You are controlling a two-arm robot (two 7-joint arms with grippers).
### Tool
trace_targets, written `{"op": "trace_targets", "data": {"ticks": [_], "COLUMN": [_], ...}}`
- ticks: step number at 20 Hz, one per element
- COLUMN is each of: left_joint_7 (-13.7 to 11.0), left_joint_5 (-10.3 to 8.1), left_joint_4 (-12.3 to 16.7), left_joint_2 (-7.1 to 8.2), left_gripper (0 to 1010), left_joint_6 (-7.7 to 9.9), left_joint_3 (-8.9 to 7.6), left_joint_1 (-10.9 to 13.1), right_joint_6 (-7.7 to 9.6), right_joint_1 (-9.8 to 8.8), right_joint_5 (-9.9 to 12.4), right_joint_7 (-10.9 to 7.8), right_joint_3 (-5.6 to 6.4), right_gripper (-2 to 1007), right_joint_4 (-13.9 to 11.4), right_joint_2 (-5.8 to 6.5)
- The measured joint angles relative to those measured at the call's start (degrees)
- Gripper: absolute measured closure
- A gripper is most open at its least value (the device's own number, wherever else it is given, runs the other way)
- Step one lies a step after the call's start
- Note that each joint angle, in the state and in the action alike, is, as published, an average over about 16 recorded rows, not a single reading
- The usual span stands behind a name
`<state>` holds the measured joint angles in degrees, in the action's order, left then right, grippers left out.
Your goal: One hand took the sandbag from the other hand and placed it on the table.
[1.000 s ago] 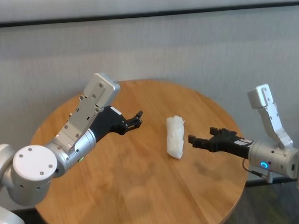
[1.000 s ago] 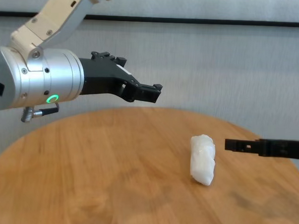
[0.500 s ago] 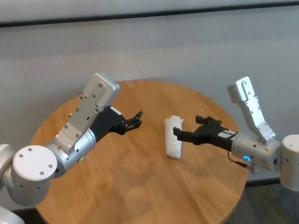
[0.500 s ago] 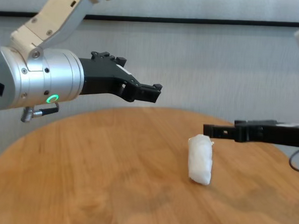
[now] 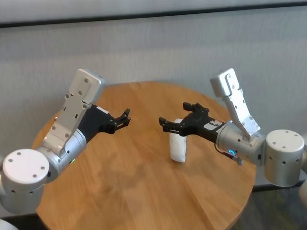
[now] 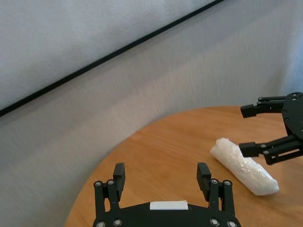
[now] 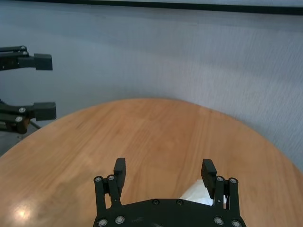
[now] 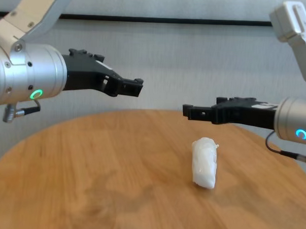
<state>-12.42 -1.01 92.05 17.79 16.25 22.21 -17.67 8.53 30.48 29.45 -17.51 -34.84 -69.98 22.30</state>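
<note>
**Sandbag at rest, both end effectors released**

While the sandbag (image 8: 204, 168) lies on the table (image 8: 88, 193), the right end effector (image 8: 188, 112), jaws spread and empty, hovers at its 12 o'clock; move on up and left, away from it; left end effector (image 8: 136, 87) released at 10 o'clock; pouch white, lumpy, plastic-wrapped.
</note>
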Motion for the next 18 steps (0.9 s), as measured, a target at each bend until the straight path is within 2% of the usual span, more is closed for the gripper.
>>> {"op": "trace_targets", "data": {"ticks": [10, 18], "left_joint_7": [1.7, 2.9], "left_joint_5": [0.90, 2.50], "left_joint_4": [1.2, 1.7], "left_joint_2": [-1.09, -1.59], "left_gripper": [10, 10], "left_joint_6": [4.16, 5.90], "left_joint_3": [-2.88, -4.47], "left_joint_1": [2.2, 3.4], "right_joint_6": [-2.00, -1.97], "right_joint_1": [2.33, 3.21], "right_joint_5": [-3.4, -4.8], "right_joint_7": [0.30, -0.87], "right_joint_3": [-0.75, -1.08], "right_gripper": [5, 5], "right_joint_4": [2.4, 3.6], "right_joint_2": [-4.24, -6.12]}}
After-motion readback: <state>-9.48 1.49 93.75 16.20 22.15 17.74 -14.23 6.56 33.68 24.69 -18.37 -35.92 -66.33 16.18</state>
